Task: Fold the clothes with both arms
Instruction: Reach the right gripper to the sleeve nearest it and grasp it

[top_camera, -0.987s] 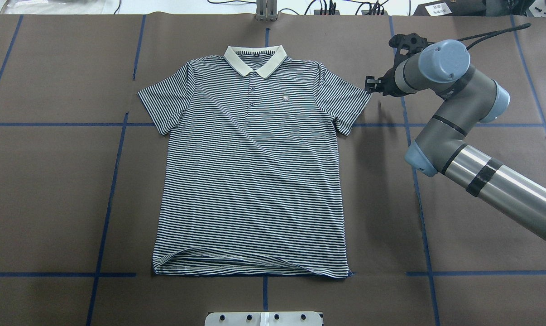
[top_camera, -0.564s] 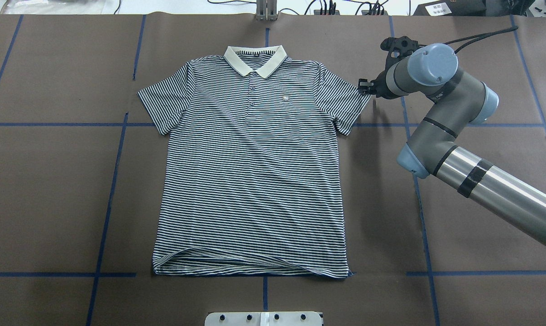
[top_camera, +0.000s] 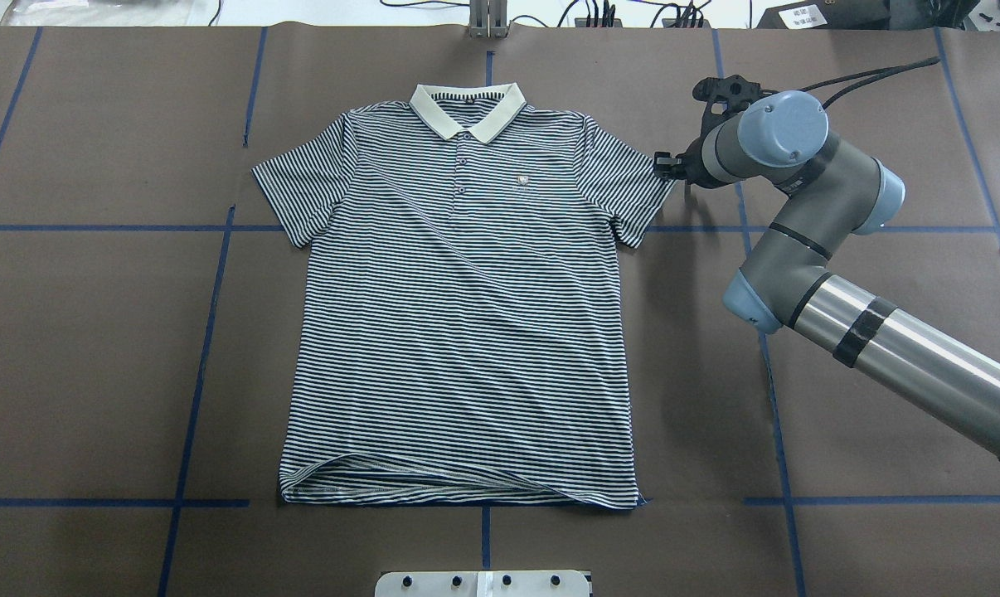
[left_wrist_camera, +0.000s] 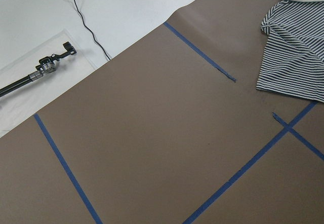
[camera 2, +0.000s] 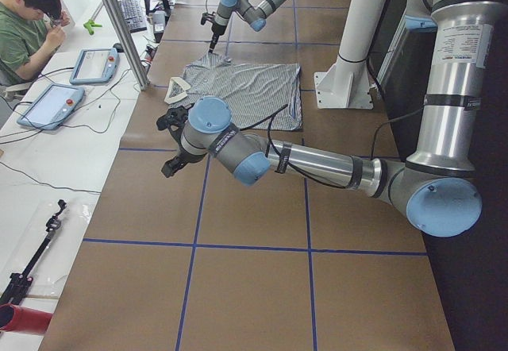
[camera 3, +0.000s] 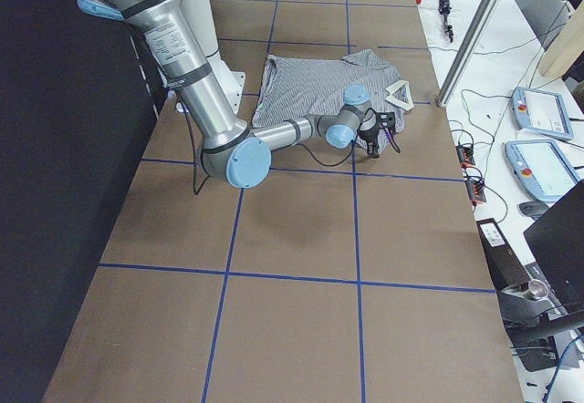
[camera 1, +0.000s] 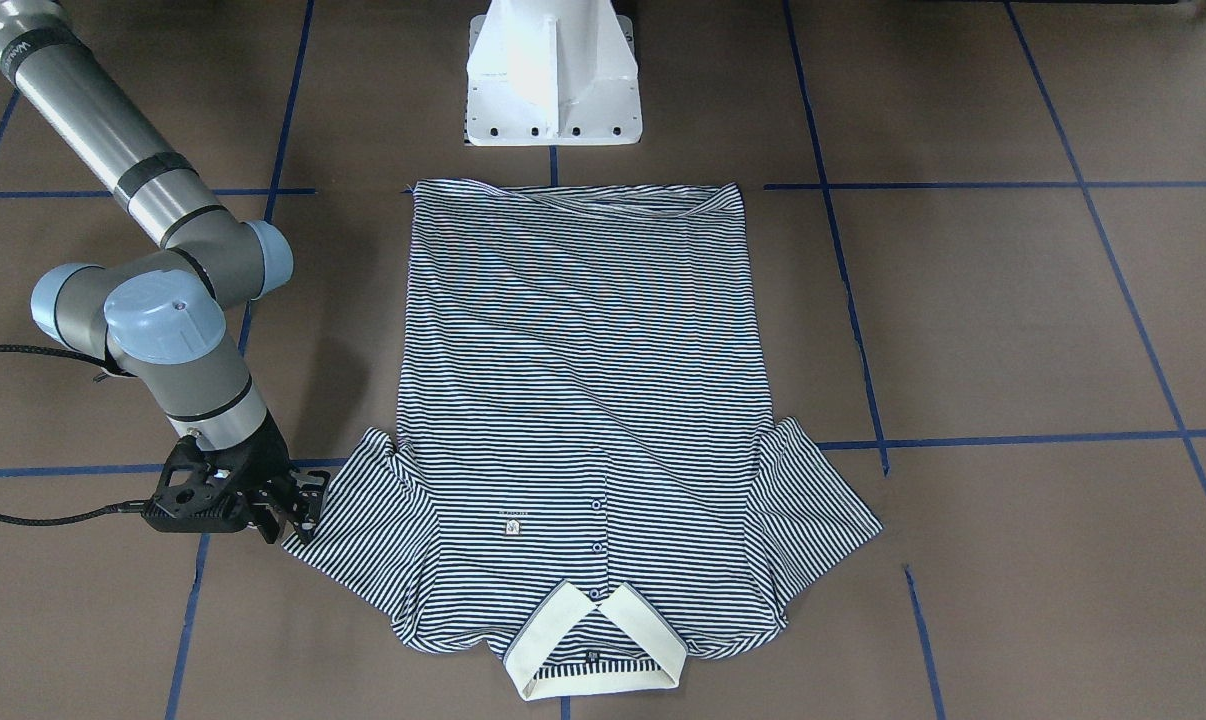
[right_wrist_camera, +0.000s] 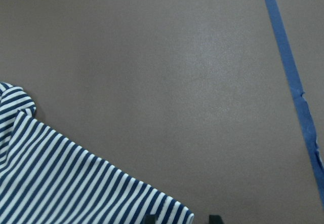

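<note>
**A:** Jaws on the right gripper [top_camera: 661, 166] look parted to me. The two black tips sit apart right at the hem corner of the sleeve [top_camera: 633, 186], with no cloth pinched. Agree?

**B:** Yep. The left gripper [camera 2: 169, 167] hangs over bare brown paper toward the table's [top_camera: 94, 332] left end, and I can't tell how its jaws stand. The polo shirt [top_camera: 467, 315] lies flat, front up, mid-table, with the collar [top_camera: 467, 112] toward the far edge and the hem toward the robot.

**A:** Any readable writing?

**B:** Nope. The chest patch [top_camera: 522, 179] is too small to read, and so is the white sticker [camera 2: 468, 43] on the left arm [camera 2: 317, 164].
</note>
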